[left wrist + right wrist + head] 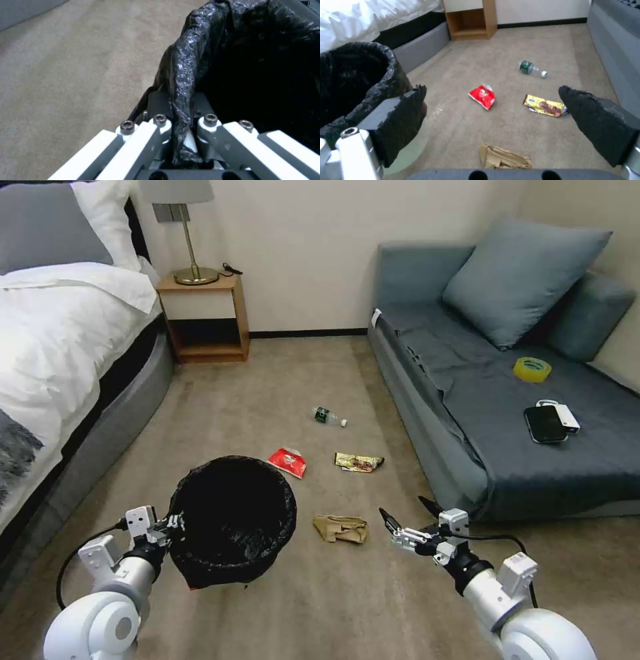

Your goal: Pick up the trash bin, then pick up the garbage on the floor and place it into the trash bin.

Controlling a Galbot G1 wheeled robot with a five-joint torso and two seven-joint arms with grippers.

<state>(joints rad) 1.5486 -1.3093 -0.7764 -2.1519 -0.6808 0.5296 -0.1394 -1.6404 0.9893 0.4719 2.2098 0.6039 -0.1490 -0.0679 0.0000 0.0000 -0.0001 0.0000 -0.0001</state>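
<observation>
The trash bin (232,520), lined with a crinkly black bag, hangs tilted at the lower left, held up by my left gripper (172,525), which is shut on its rim (181,100). On the carpet lies the garbage: a crumpled brown paper bag (342,528) (503,158), a red snack packet (288,462) (482,96), a gold-brown wrapper (359,463) (544,106) and a small green-labelled bottle (329,416) (531,68). My right gripper (405,511) (493,110) hovers open just right of the paper bag, above the floor.
A bed (60,340) runs along the left and a grey sofa (507,407) along the right, carrying a yellow tape roll (532,369) and a black phone (545,424). A wooden nightstand (205,317) with a lamp stands at the far wall. Open carpet lies between.
</observation>
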